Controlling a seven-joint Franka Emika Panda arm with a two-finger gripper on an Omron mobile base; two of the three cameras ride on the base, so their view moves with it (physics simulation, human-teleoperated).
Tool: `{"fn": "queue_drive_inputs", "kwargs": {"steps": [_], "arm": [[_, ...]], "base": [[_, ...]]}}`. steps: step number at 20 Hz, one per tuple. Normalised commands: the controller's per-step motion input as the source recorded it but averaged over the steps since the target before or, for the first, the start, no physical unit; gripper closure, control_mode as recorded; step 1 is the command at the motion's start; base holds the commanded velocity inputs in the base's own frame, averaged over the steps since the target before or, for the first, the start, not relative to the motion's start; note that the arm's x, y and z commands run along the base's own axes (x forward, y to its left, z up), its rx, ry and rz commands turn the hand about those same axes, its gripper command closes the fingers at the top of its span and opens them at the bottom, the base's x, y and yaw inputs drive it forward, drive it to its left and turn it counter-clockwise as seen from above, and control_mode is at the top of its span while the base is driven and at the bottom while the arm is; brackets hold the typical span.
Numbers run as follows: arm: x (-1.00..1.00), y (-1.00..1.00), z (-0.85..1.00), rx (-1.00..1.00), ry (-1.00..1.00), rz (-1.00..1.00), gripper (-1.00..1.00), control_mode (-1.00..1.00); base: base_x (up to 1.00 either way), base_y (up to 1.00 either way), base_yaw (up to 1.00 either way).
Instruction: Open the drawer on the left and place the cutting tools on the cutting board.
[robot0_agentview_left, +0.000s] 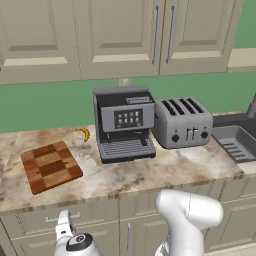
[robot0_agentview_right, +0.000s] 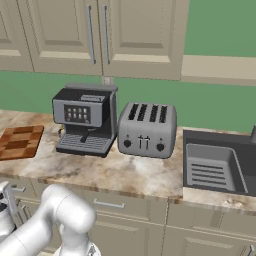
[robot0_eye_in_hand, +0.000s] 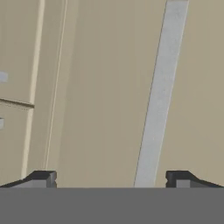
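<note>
1. Hand view: tool (robot0_eye_in_hand: 112, 179) jaws spread wide, nothing between them; the two dark tips sit far apart.
2. Drawer (robot0_eye_in_hand: 109, 87) front is straight ahead of the tool, close up. Its silver bar handle (robot0_eye_in_hand: 159, 92) runs between the tips, nearer one of them, not touched.
3. Left base view: tool (robot0_agentview_left: 64, 225) sits low in front of the drawer (robot0_agentview_left: 35, 226), level with the handle (robot0_agentview_left: 56, 218). Drawer looks closed.
4. Cutting board (robot0_agentview_left: 51, 165) lies on the surface (robot0_agentview_left: 165, 172), above and beyond the tool, slightly to its left. Nothing on the board.
5. Coffee machine (robot0_agentview_left: 123, 122) and toaster (robot0_agentview_left: 182, 121) stand on the surface up and right of the tool.
6. Purple cutting tool: can't see it.
</note>
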Motion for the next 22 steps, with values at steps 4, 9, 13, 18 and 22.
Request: {"fn": "queue_drive_inputs", "kwargs": {"steps": [4,9,13,18,22], "arm": [[0.27,0.01,-0.13,0.0,-0.06,0.01,-1.0,-1.0],[0.31,0.0,-0.17,0.0,-0.05,0.0,-1.0,-1.0],[0.34,0.03,-0.16,0.0,-0.02,0.0,-1.0,-1.0],[0.24,0.0,-0.07,0.0,0.01,0.0,1.0,-1.0],[0.01,0.0,0.0,0.0,0.01,0.0,1.0,-1.0]], "base": [[0.0,0.0,0.0],[0.0,0.0,0.0],[0.0,0.0,0.0],[0.0,0.0,0.0],[0.0,0.0,0.0]]}}
